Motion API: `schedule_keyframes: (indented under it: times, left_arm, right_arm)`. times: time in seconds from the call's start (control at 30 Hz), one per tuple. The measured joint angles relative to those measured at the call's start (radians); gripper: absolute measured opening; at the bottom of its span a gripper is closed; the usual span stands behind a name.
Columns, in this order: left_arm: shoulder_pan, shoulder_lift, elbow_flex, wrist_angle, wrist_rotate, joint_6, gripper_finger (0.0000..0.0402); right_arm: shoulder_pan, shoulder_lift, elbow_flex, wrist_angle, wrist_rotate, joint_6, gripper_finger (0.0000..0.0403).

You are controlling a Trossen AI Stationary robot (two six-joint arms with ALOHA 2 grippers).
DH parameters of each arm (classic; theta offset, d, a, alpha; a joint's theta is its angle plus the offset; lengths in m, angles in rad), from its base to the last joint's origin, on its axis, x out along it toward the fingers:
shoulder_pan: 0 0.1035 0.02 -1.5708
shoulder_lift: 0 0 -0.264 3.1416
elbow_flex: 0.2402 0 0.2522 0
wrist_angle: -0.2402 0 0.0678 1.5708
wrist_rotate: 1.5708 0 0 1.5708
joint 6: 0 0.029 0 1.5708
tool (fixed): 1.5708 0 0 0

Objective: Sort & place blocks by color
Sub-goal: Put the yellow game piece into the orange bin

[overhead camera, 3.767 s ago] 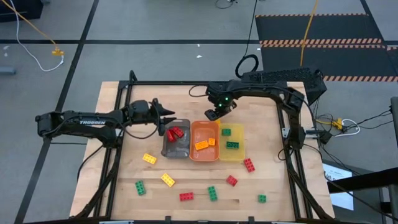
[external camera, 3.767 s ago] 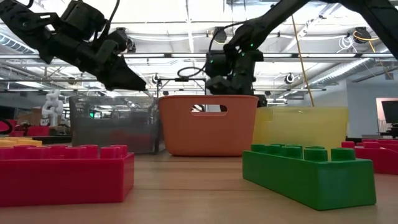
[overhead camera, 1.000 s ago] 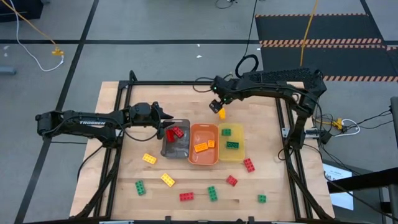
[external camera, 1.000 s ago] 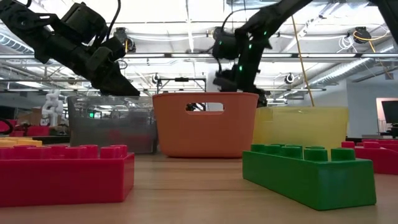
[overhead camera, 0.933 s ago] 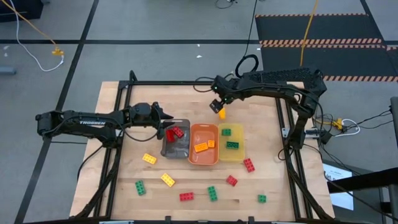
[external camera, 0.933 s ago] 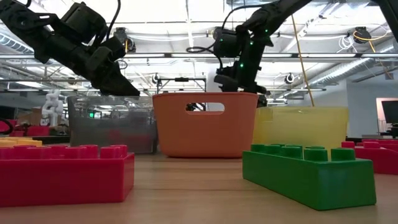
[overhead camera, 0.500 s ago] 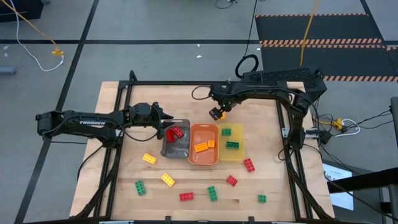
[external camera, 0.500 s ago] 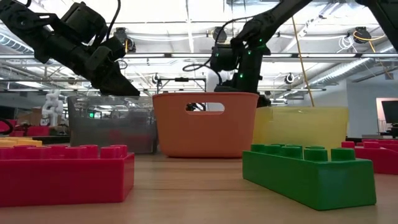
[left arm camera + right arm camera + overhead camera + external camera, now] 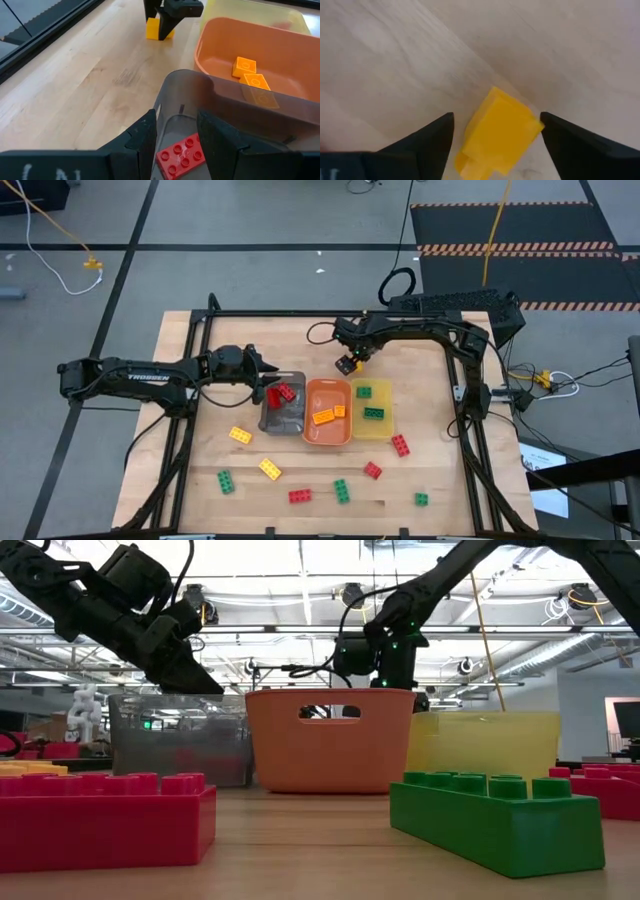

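Right wrist view: right tool (image 9: 492, 145) w/ fingers wide apart, straddling a yellow block (image 9: 499, 131) on the bare surface (image 9: 400, 345) just behind the orange tray (image 9: 327, 434); no grip yet. Risk: the block sits skewed betw. the fingers, so closing could twist or squirt it out. Tray rim is close, a low carry could clip it. Left tool (image 9: 175, 145), fingers part-open, holds nothing, hangs over the grey tray (image 9: 283, 420) above a red block (image 9: 181, 155). Plenty of open surface behind the trays.

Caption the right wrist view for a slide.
Right pincer open over the wooden table, a yellow block lying between its fingers.
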Motion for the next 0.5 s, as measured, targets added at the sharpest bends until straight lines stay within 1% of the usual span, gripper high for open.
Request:
schedule_keyframes:
  times: [0.07, 0.13, 0.27, 0.33, 0.5]
  left_arm:
    - [0.0, 0.0, 0.0, 0.0, 0.0, 0.0, 0.0143]
    - [0.0, 0.0, 0.0, 0.0, 0.0, 0.0, 0.0143]
    - [0.0, 0.0, 0.0, 0.0, 0.0, 0.0, 0.0143]
    - [0.0, 0.0, 0.0, 0.0, 0.0, -0.001, 0.0143]
    - [0.0, 0.0, 0.0, 0.0, 0.0, -0.002, 0.0143]
  right_arm:
    - [0.0, -0.001, 0.0, 0.0, 0.03, -0.011, 0.0263]
    - [0.0, -0.006, 0.0, -0.01, 0.033, -0.025, 0.0234]
    - [-0.001, -0.006, 0.0, -0.037, 0.024, -0.054, 0.0151]
    - [-0.001, -0.007, 0.0, -0.045, 0.002, -0.083, 0.0111]
    - [0.0, -0.023, 0.0, -0.057, 0.002, -0.131, 0.0108]
